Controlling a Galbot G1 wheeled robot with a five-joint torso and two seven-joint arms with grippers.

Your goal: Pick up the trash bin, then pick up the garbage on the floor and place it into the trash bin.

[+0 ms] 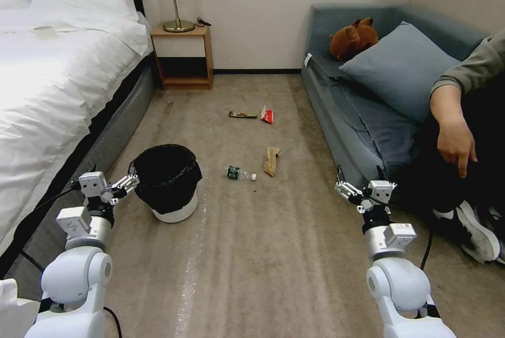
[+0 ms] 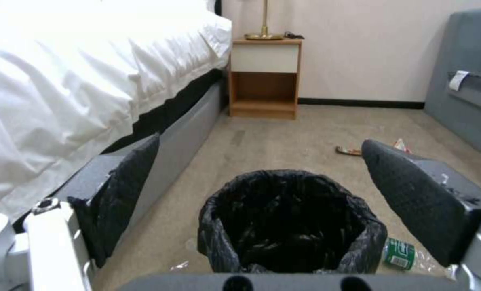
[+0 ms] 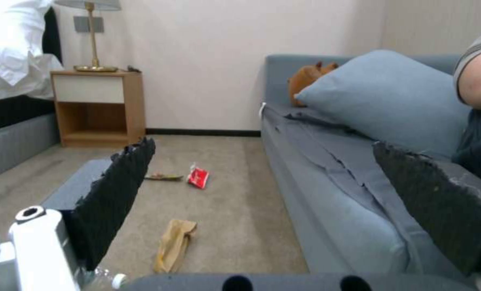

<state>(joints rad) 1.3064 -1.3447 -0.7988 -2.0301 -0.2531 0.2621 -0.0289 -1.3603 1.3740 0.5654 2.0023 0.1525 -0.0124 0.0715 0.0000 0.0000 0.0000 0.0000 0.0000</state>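
Head view puts us over a bedroom carpet with the trash bin [image 1: 167, 183] at about 8 o'clock from picture centre, just off the bed [image 1: 47, 91]. Our left gripper [image 1: 128, 182] sits at the bin's 9 o'clock edge, fingers spread and grasping nothing; whether a fingertip already touches the black liner we cannot tell from here. From the left wrist, the bin [image 2: 292, 222] lies ahead between the parted fingers [image 2: 413, 198], its mouth open toward us.

We judge the first step, picking up the bin, to be in hand and not yet done: it stands on the floor. The next move, as we read it, calls for bringing one finger inside the rim and one outside, then pinching wall and liner together, since the crinkled bag may slip.

Our right gripper [image 1: 343, 186] waits at 4 o'clock beside the sofa [image 1: 368, 133], fingers released and empty. All the garbage lies on the carpet: bottle [image 1: 239, 173] and tan wrapper [image 1: 271, 161] near centre, dark wrapper [image 1: 242, 114] and red-and-white packet [image 1: 268, 114] farther off toward 12 o'clock.
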